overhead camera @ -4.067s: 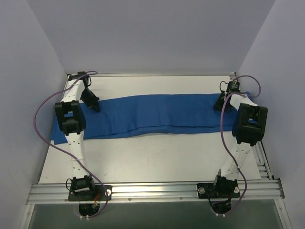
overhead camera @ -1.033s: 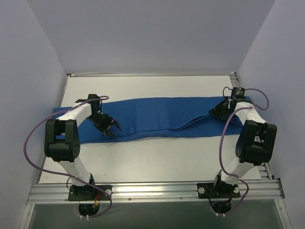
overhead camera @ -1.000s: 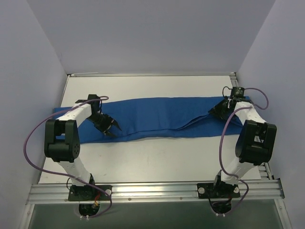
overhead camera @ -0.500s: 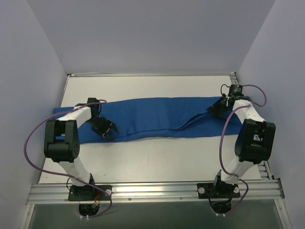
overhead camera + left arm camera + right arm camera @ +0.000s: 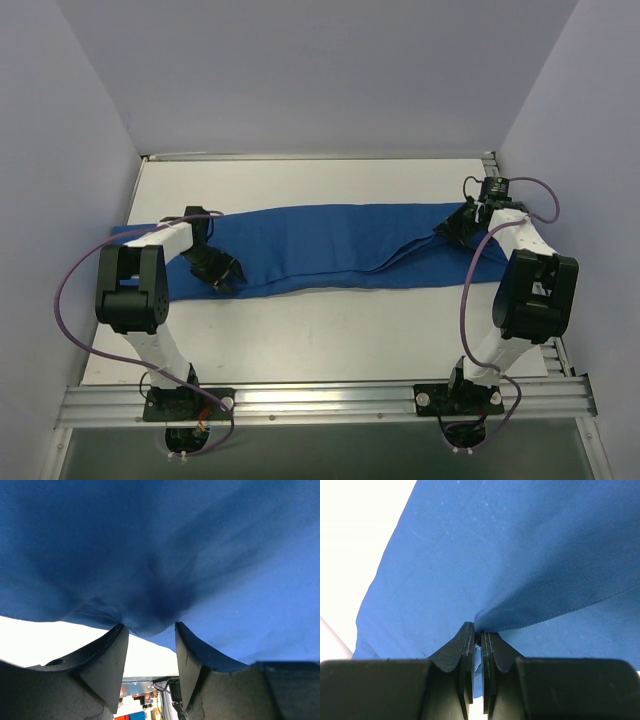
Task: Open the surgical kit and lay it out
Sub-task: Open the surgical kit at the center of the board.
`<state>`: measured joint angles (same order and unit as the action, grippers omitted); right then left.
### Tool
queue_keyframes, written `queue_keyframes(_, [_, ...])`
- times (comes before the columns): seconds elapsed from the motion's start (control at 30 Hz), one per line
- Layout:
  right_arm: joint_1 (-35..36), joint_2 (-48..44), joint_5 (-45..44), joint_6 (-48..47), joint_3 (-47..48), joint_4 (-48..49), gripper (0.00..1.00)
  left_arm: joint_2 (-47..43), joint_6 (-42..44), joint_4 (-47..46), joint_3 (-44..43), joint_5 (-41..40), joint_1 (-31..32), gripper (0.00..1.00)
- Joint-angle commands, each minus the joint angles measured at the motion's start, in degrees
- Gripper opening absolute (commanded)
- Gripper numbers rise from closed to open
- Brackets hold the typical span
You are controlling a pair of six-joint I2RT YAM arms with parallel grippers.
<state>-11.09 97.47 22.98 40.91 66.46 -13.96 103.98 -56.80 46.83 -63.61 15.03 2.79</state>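
stretching across white table (image 5: 330, 330), blue cloth (image 5: 320, 240)

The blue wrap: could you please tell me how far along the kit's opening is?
Done: the blue wrap lies as a long band across the table. In hand: the right gripper is shut on a fold at its right end; the left gripper, jaws apart, straddles a pucker at its near edge. Left: the band is layered, not spread flat, and nothing else of the kit shows.

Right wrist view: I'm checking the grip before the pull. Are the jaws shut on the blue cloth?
Yes, on the right gripper the jaws stand nearly together, pinching a fold of the blue cloth.
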Motion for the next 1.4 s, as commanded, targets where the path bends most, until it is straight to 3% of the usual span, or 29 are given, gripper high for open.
queue_keyframes(0.0, [0.5,0.0,0.9,-0.1,1.5,-0.7,0.00,0.5,-0.5,-1.7,-1.8,-1.4,-0.8,0.51])
queue_keyframes(0.23, [0.5,0.0,0.8,-0.1,1.6,-0.8,0.00,-0.2,0.2,-0.4,-3.8,-3.3,-1.5,0.38])
queue_keyframes(0.53, [0.5,-0.2,1.0,0.4,1.5,-0.3,0.00,1.7,1.7,0.9,-7.3,-3.9,-1.6,0.02])
queue_keyframes(0.8, [0.4,1.4,-1.2,-3.0,3.8,-2.3,0.00,3.1,8.5,7.6,-15.4,-10.1,-0.9,0.02])
queue_keyframes(1.07, [0.4,9.8,-6.4,-8.8,15.3,-4.0,0.00,11.9,15.5,13.8,-32.9,-17.1,-0.7,0.02])
queue_keyframes(1.37, [0.9,25.3,-6.4,-8.4,36.4,-2.0,0.00,32.5,22.6,21.1,-70.4,-21.6,0.5,0.02])
